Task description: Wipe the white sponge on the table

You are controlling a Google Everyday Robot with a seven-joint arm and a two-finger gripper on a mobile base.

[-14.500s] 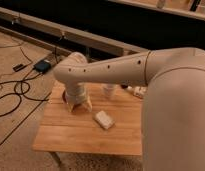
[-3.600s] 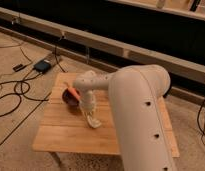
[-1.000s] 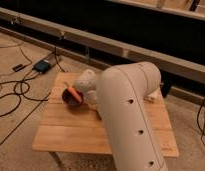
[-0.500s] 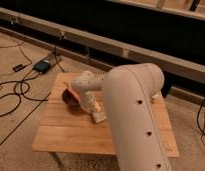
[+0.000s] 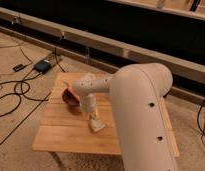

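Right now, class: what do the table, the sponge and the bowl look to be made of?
Table: light wood, matte, plank seams showing. Sponge, under the gripper mid-table: off-white, soft-looking, probably foam. Bowl: dark reddish, smooth; plastic or ceramic, cannot tell which.

Hand [image 5: 94, 120] over white sponge [image 5: 97, 125] (fingers unclear)
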